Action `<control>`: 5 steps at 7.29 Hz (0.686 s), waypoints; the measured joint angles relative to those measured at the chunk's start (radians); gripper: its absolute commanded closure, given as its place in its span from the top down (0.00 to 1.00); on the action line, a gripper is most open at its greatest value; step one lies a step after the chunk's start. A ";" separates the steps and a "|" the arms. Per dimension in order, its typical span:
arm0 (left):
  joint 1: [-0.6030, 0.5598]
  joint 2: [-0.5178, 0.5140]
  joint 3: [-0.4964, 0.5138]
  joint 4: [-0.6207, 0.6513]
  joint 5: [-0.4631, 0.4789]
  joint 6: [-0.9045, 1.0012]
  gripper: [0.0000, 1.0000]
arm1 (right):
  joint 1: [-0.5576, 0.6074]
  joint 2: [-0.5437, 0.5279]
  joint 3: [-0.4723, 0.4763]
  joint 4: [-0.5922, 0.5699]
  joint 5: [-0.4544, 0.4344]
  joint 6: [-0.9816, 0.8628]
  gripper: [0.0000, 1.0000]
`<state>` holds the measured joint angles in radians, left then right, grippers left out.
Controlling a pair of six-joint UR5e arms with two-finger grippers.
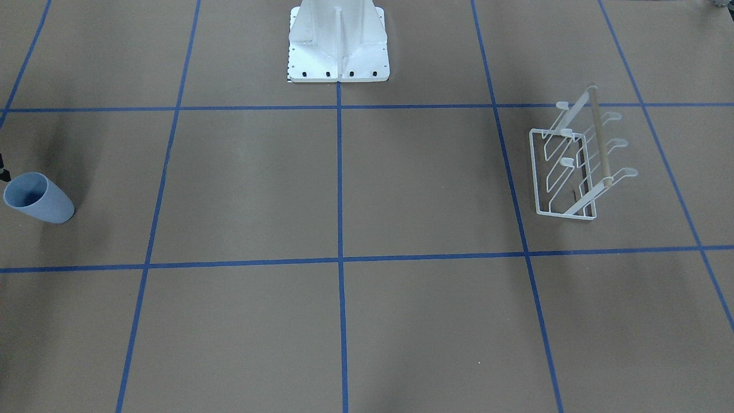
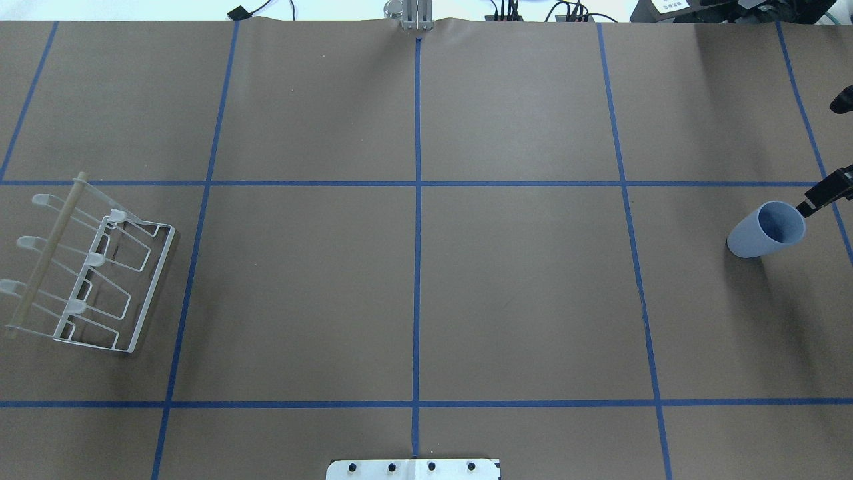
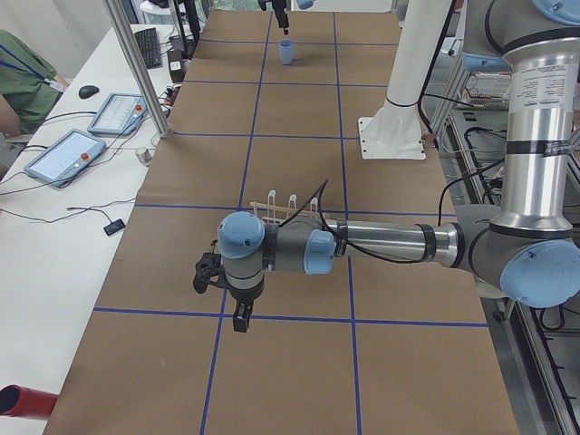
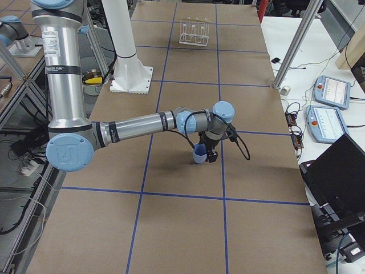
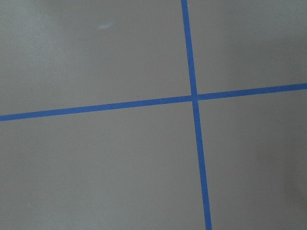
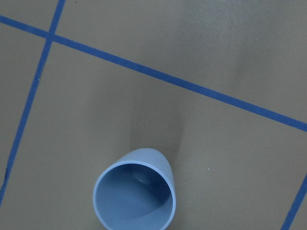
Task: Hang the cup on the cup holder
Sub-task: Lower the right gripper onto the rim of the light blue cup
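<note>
At the right end of the brown paper-covered worktop (image 2: pixel 520 287), the right hand (image 4: pixel 210 154) hangs directly over the pale blue tapered plastic cup (image 2: pixel 766 230). One dark finger (image 2: pixel 821 197) shows at the rim, and the hand is not closed on the wall, but whether it is spread cannot be told. The step in hand looks like the pick-up. My judgement is to grip low enough on the wall that the smooth, handleless taper cannot slide out of the fingers. The squeeze should be gentle, since thin plastic may flex near the wide open mouth. The cup stands upright, mouth up, so it will likely need turning over before it goes onto a prong.

Across the matte paper, ruled by blue tape lines (image 2: pixel 417 267), the white wire cup holder (image 2: pixel 95 259) sits well apart at the opposite end. It has a rectangular base frame, slanted prongs with rounded tips and a beige wooden bar (image 2: pixel 48 250) along the top. Near it the left hand (image 3: pixel 237 319) hovers above the paper; its spread cannot be told either.
</note>
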<state>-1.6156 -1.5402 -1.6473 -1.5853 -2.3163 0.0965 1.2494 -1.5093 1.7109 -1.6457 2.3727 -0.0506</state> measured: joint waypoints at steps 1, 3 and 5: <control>0.000 0.000 0.000 0.000 0.000 0.000 0.99 | -0.014 0.006 -0.018 0.001 -0.002 0.000 1.00; 0.000 0.000 0.000 -0.001 0.000 0.001 0.99 | -0.034 0.026 -0.058 0.001 -0.005 0.003 1.00; 0.000 0.000 0.001 0.000 0.000 0.001 0.99 | -0.046 0.047 -0.098 0.001 -0.004 0.002 0.81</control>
<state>-1.6153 -1.5401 -1.6464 -1.5852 -2.3163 0.0978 1.2035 -1.4621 1.6134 -1.6445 2.3683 -0.0485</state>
